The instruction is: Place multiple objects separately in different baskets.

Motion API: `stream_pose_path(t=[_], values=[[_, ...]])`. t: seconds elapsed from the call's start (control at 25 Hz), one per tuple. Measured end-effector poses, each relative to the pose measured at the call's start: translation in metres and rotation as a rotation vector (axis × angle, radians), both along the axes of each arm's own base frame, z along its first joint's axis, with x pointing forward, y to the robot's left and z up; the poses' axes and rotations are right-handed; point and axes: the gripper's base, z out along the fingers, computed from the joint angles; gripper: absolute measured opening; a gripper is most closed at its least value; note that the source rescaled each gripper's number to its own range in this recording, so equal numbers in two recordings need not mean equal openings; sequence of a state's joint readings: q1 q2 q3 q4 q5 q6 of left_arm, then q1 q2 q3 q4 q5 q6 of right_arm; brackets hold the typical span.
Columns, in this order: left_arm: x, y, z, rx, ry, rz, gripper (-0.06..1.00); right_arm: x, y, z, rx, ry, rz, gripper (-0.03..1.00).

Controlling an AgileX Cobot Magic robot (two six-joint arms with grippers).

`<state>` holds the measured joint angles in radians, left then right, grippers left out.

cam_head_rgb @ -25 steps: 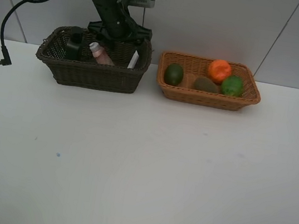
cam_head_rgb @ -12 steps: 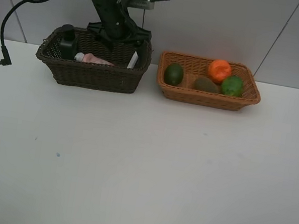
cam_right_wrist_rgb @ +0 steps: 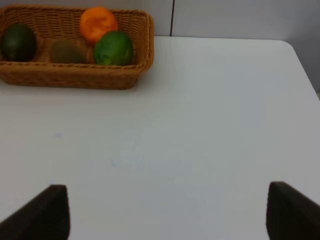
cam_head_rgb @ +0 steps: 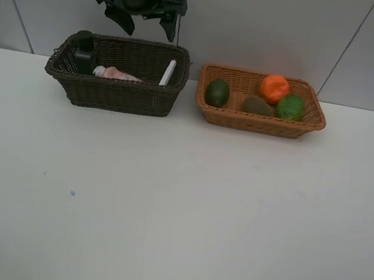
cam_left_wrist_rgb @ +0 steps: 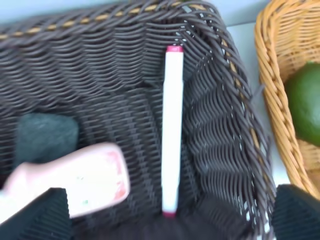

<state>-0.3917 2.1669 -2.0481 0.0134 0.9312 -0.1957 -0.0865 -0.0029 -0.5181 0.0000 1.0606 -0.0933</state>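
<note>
Lifted my left gripper (cam_head_rgb: 144, 29) clear above the dark brown basket (cam_head_rgb: 113, 91); pink bottle (cam_head_rgb: 118, 73) below it toppled, now lying flat.

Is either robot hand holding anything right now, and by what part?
No. The left hand hangs open and empty above the dark basket; the right hand is open over bare table.

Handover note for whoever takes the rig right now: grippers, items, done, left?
Left gripper: open, empty, above the dark basket.
Right gripper: open, empty, over bare table.
Dark basket: pump bottle, pink bottle lying down, marker leaning on the wall.
Tan basket: two green fruits, kiwi, orange.
Done: nothing loose on the table.
Left: eraser not visible; check, then park arms.
</note>
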Motion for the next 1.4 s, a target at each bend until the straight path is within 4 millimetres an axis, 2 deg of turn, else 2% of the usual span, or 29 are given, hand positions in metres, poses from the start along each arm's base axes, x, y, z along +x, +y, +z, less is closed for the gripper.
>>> stream_pose_path(t=[0.16, 0.4, 0.56, 0.68, 0.8, 0.88, 1.04, 1.24, 1.4], values=[[-0.033, 0.002, 0.056, 0.057, -0.049, -0.028, 1.0, 0.0, 0.0, 0.0, 0.0, 0.0, 0.0, 1.0], [-0.095, 0.008, 0.132, 0.112, -0.112, -0.056, 1.0, 0.0, 0.0, 0.0, 0.0, 0.0, 0.0, 1.0], [-0.14, 0.018, 0.168, 0.066, -0.177, -0.056, 1.0, 0.0, 0.0, 0.0, 0.0, 0.0, 0.0, 1.0], [-0.18, 0.039, 0.188, 0.021, -0.206, -0.031, 1.0, 0.0, 0.0, 0.0, 0.0, 0.0, 0.0, 1.0], [-0.223, 0.065, 0.191, -0.004, -0.208, -0.004, 1.0, 0.0, 0.0, 0.0, 0.0, 0.0, 0.0, 1.0], [-0.253, 0.084, 0.183, 0.001, -0.198, 0.006, 1.0, 0.0, 0.0, 0.0, 0.0, 0.0, 0.0, 1.0], [-0.327, 0.128, 0.166, -0.029, -0.242, 0.016, 1.0, 0.0, 0.0, 0.0, 0.0, 0.0, 0.0, 1.0], [-0.414, 0.182, 0.126, -0.107, -0.379, 0.024, 1.0, 0.0, 0.0, 0.0, 0.0, 0.0, 0.0, 1.0], [-0.455, 0.206, 0.085, -0.164, -0.456, 0.028, 1.0, 0.0, 0.0, 0.0, 0.0, 0.0, 0.0, 1.0]])
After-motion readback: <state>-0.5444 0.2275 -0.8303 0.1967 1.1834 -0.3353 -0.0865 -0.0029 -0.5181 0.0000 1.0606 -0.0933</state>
